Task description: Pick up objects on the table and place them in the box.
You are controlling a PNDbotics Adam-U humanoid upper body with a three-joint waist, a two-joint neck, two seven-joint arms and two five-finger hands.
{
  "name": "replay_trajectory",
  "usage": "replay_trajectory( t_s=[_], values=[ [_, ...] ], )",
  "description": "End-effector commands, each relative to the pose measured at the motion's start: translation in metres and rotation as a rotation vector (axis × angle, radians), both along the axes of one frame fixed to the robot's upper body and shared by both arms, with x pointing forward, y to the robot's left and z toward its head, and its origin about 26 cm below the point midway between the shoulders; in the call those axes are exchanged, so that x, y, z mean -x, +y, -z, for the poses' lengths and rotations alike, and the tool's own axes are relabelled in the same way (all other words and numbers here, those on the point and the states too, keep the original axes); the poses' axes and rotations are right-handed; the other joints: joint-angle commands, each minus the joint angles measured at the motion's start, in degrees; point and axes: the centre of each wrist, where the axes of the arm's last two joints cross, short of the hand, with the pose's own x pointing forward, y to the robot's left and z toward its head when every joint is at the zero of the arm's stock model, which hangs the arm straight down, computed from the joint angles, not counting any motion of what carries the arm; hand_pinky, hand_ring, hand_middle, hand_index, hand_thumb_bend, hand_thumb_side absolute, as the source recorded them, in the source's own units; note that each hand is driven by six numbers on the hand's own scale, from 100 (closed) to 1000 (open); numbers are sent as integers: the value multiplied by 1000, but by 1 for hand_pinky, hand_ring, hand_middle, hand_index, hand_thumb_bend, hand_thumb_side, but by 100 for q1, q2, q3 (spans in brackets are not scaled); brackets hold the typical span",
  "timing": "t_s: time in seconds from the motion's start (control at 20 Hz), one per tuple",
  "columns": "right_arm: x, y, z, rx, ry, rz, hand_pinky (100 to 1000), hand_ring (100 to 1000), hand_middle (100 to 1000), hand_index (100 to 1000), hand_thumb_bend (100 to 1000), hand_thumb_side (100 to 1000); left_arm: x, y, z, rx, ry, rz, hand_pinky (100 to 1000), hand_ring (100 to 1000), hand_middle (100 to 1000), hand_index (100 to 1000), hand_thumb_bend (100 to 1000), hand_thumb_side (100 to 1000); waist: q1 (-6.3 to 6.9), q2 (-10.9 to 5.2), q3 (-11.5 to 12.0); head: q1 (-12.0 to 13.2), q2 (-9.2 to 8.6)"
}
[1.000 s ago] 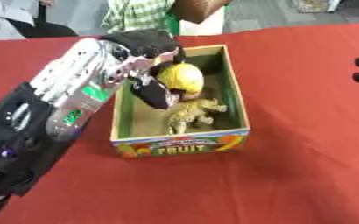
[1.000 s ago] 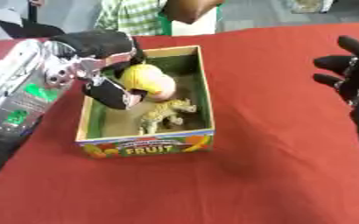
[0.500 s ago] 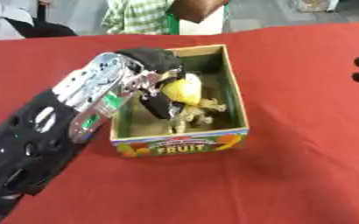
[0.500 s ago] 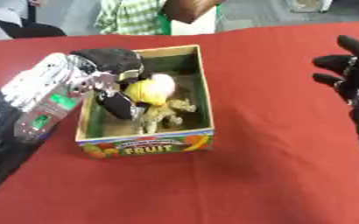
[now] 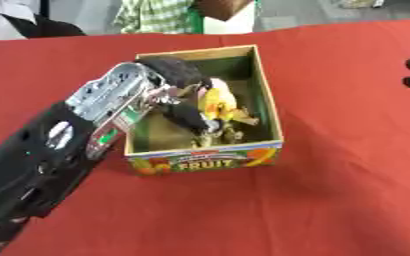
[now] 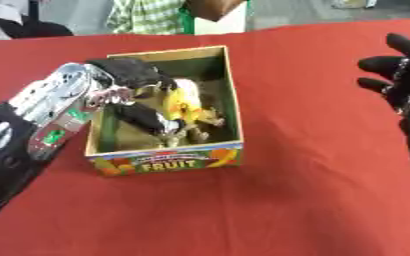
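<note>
You had the red-covered bench [image 5: 331,190] carrying the cardboard fruit box [image 5: 205,161], and down inside it your left robot hand [image 5: 184,107] was opening its fingers [image 6: 152,120] to let go of the yellow toy [image 5: 213,102], which sat low in the box just above a tan figure [image 6: 200,131] on the box floor. That yellow toy looked light, smooth and rounded, probably apt to slip or roll, so I judged a wrap around its middle suited it best. Your right robot hand [image 6: 405,85] hung open at the right edge, fingers spread, holding nothing
</note>
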Motion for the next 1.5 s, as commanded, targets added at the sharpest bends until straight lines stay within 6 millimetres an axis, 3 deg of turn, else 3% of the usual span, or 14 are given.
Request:
replay_trajectory(
  t_s=[0.05, 0.2, 0.3, 0.35, 0.4, 0.55, 0.6, 0.65, 0.85, 1.05, 1.2, 1.5],
  values=[
    [2, -1, -8, 10, -23, -1, 852, 882, 727, 966, 100, 1000, 0, 7, -13, 8, -47, -21, 702, 925, 943, 1000, 828, 1000, -43, -149, -3, 7, 24],
    [2, -2, -7, 7, -24, 0, 852, 882, 727, 966, 100, 1000, 5, 12, -25, 64, -92, -51, 722, 932, 954, 1000, 849, 1000, -48, -166, 0, -8, 41],
    [2, -2, -8, 4, -25, 2, 851, 882, 727, 965, 100, 1000, 13, 20, -38, 155, -127, -68, 717, 918, 943, 1000, 802, 1000, -53, -176, 5, -27, 58],
    [2, -2, -8, 3, -27, 3, 851, 882, 727, 965, 100, 1000, 19, 25, -46, 211, -167, -70, 703, 893, 919, 1000, 691, 1000, -56, -180, 11, -38, 72],
    [2, -3, -8, 1, -29, 5, 851, 882, 727, 965, 100, 1000, 27, 30, -54, 299, -217, -63, 695, 879, 905, 1000, 635, 1000, -59, -183, 19, -48, 86],
    [2, -3, -8, -5, -34, 7, 851, 881, 727, 965, 100, 1000, 51, 47, -74, 577, -374, 0, 660, 813, 825, 965, 308, 1000, -68, -193, 48, -66, 108],
    [2, -3, -9, -6, -36, 6, 851, 881, 728, 965, 100, 1000, 59, 53, -80, 673, -436, 20, 607, 759, 773, 925, 173, 1000, -72, -199, 59, -69, 107],
    [2, -3, -9, -9, -39, 5, 850, 881, 728, 965, 100, 1000, 68, 61, -85, 783, -512, 28, 583, 736, 754, 906, 112, 1000, -78, -204, 69, -72, 103],
    [2, -3, -10, -20, -50, 3, 849, 880, 728, 964, 100, 1000, 89, 81, -89, 1160, -705, 57, 515, 661, 691, 850, 100, 1000, -99, -232, 112, -89, 97],
    [1, -2, -11, -28, -59, -7, 848, 878, 728, 962, 100, 1000, 90, 96, -87, 1398, -784, 113, 448, 579, 601, 758, 100, 1000, -137, -263, 147, -93, 111],
    [1, -2, -13, -35, -70, -12, 847, 877, 729, 961, 100, 1000, 89, 108, -84, 1539, -835, 170, 419, 549, 577, 744, 100, 1000, -163, -280, 164, -91, 131],
    [1, -4, -16, -74, -137, 10, 838, 869, 731, 950, 100, 1000, 82, 130, -54, 1795, -890, 267, 443, 570, 608, 752, 100, 1000, -175, -329, 210, -113, 276]
  ],
)
